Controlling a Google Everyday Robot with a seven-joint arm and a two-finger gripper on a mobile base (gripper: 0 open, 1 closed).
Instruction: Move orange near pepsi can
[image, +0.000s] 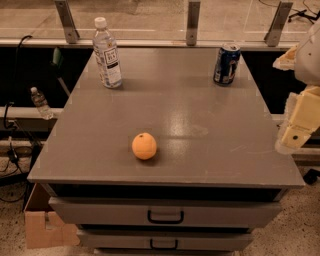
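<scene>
The orange (144, 146) is small and round with a dark stem dot. It sits on the grey cabinet top (200, 105), left of centre toward the front. The pepsi can (226, 63) is dark blue with white markings and a silver top. It stands upright at the back right corner, far from the orange. My gripper (299, 125) is at the right edge of the view, off the table's right side, well apart from both things and holding nothing I can see.
A clear water bottle (107, 52) with a white cap stands at the back left. The cabinet has drawers with black handles (165, 217) below the front edge. A cardboard box (42, 225) sits on the floor at left. A small bottle (40, 103) is left of the cabinet.
</scene>
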